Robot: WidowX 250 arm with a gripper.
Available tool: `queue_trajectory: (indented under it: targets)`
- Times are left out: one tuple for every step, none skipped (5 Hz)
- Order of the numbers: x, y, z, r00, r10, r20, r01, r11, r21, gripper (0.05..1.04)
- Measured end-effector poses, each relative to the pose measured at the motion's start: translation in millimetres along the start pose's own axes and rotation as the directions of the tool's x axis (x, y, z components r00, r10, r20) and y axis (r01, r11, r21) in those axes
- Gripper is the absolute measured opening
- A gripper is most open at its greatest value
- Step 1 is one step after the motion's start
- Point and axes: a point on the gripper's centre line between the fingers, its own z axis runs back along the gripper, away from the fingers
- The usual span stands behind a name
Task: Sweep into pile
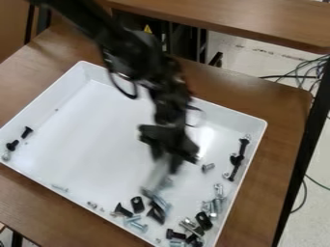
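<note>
Can see, nearest, part of a brown wooden bench point(38, 207) under a white rectangular plastic tray point(90, 144). Find, towards the tray's near corner, a loose cluster of black and silver metal bolts point(191, 226), with a black oblong plate with a hole point(203, 220) among them. Notice, just to the left, a similar black holed plate point(136, 204) near a black flat-headed screw point(122, 210). Spot small silver screws point(60, 188) spread along the near left wall, and upright-grouped silver bolts point(213, 205) near the right wall. Come next to a blurred pale grey strip point(155, 176) directly below the black gripper point(166, 166), over the tray. Cannot tell whether the jaws are open, closed or gripping that strip. See, right of them, a single silver screw point(207, 167), then black bolts point(238, 159) lined along the right wall. Pick out two black screws point(26, 131) by the left corner. Reach, farthest, another brown wooden surface point(245, 19) and dark cables point(303, 75) on the pale floor point(241, 53).
</note>
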Motion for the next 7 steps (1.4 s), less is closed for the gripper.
queue_trajectory:
  targets:
    - [-6.2,-27.8,-3.4,0.998,0.061,0.003,-0.060,0.997,-0.053,0.362]
    - [-13.6,-27.6,0.2,0.996,0.093,0.010,-0.092,0.993,-0.068,0.362]
    - [-17.3,-9.2,4.2,0.988,0.151,0.021,-0.150,0.988,-0.044,0.362]
    - [-16.7,22.2,13.5,0.975,0.218,0.040,-0.219,0.976,0.009,0.362]
    - [-21.0,63.5,23.3,0.958,0.286,0.035,-0.288,0.954,0.087,0.362]
    - [-17.1,108.1,36.8,0.934,0.355,0.042,-0.358,0.925,0.125,0.362]
    - [-10.2,139.4,47.5,0.922,0.381,0.066,-0.387,0.912,0.134,0.362]
